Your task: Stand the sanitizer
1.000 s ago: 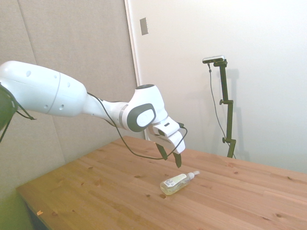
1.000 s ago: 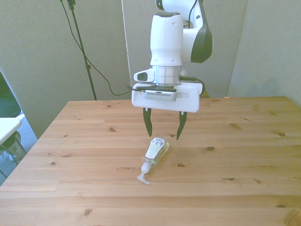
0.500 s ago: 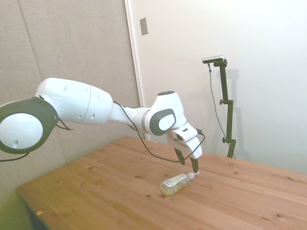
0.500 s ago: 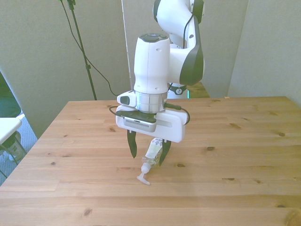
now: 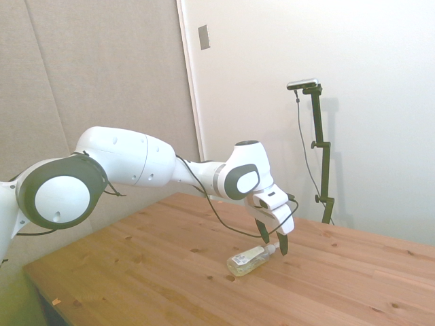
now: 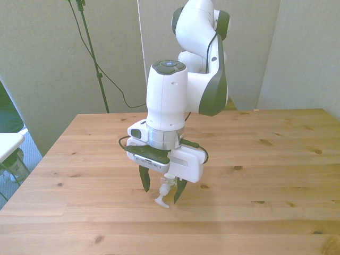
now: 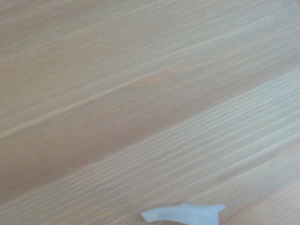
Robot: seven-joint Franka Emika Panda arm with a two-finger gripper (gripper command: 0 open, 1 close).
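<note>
The sanitizer (image 5: 248,260) lies on its side on the wooden bench (image 5: 170,272), not yet stood up. In the side view its clear body with yellowish liquid and white label rests flat on the planks, and its white pump end points toward the gripper (image 5: 273,244). In the front view most of the bottle is hidden behind the gripper's white body; only the pump top (image 6: 162,196) shows, low between the two dark fingers (image 6: 144,180), with its nozzle tip touching the bench just in front of them.

The gripper (image 6: 160,194) hangs from the white arm (image 5: 136,166) with its fingers pointing down at the bench, slightly tilted. The fingers are spread apart, one on each side of the sanitizer's neck (a gap shows between each finger and the pump in the front view), so nothing is clamped. Their tips sit close above the bench surface; whether they touch the wood cannot be told.

The wrist view is blurred and shows mostly wood grain, with a small pale curved shape at one edge, which looks like the pump nozzle (image 7: 185,212).

The sanitizer lies near the middle of the bench, a little toward the front view's left, well away from every edge. A black cable (image 5: 224,221) loops from the arm's wrist down to the gripper.
</note>
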